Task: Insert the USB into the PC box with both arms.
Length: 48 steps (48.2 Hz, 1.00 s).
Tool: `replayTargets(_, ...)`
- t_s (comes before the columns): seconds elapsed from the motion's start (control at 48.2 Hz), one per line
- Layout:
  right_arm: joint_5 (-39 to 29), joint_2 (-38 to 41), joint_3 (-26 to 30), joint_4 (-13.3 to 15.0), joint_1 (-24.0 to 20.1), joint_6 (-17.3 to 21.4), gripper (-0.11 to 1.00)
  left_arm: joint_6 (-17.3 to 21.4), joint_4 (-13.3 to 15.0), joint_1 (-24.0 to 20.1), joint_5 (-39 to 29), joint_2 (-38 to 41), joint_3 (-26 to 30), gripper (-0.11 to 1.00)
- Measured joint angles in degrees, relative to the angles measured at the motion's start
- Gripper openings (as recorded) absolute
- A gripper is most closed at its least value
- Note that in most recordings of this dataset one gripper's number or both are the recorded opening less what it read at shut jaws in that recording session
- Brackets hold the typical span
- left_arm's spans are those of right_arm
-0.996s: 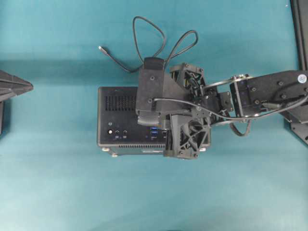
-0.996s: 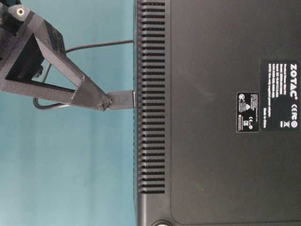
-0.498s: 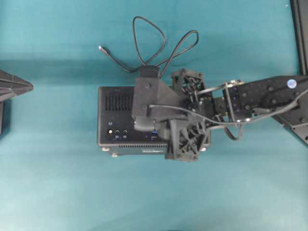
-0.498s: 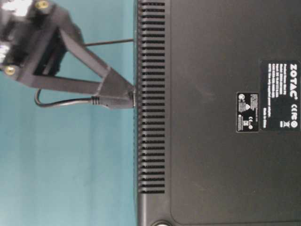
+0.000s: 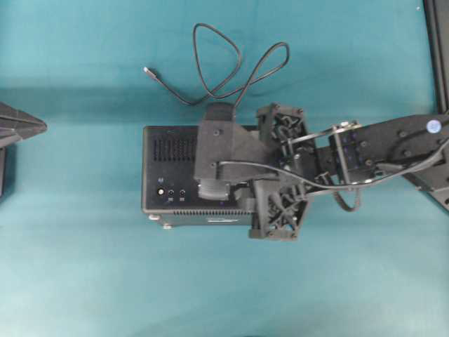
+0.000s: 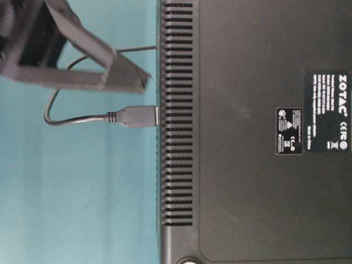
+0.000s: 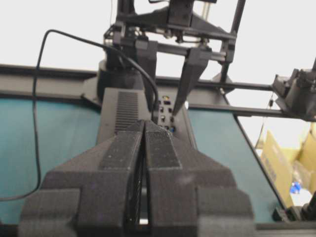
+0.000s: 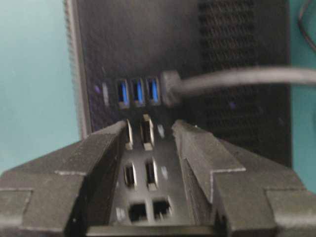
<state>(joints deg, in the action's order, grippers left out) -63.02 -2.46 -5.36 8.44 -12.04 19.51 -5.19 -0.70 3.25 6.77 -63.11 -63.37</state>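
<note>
The USB (image 6: 135, 116) sits with its plug end in the side of the PC box (image 6: 247, 137), its cable curling away to the left. From the right wrist, the USB (image 8: 169, 89) stands beside three blue ports on the PC box (image 8: 148, 44). My right gripper (image 8: 150, 124) is open and holds nothing, hovering off the port panel; one of its fingers (image 6: 118, 71) hangs just clear of the plug. My left gripper (image 7: 144, 123) is shut and empty, well back from the PC box (image 7: 126, 111), at the table's left edge (image 5: 17, 126).
The black cable (image 5: 217, 63) loops on the teal table behind the box, with its small silver-tipped end (image 5: 147, 70) lying at the far left. The right arm (image 5: 379, 140) reaches in from the right, over the box. A black frame rail (image 5: 438, 42) runs along the right edge.
My right gripper has opened and let go of the USB plug, then drawn back from it. The plug stays in the box's side. The left gripper has not moved.
</note>
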Motion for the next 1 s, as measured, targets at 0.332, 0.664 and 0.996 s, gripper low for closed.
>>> replayTargets(0.332, -0.18, -2.55, -0.26, 0.00, -0.09, 0.00, 0.51, 0.00, 0.00, 0.00, -1.49, 0.00, -0.44, 0.00)
replayTargets(0.664, 0.00, -5.54, -1.93, 0.09, -0.18, 0.00, 0.51, 0.00, 0.00, 0.00, -2.90, -0.09, -0.53, 0.00)
replayTargets(0.996, 0.00, -8.35, -4.04, 0.09, -0.26, -0.09, 0.51, 0.00, 0.00, 0.09, -5.36, 0.00, -0.53, 0.00)
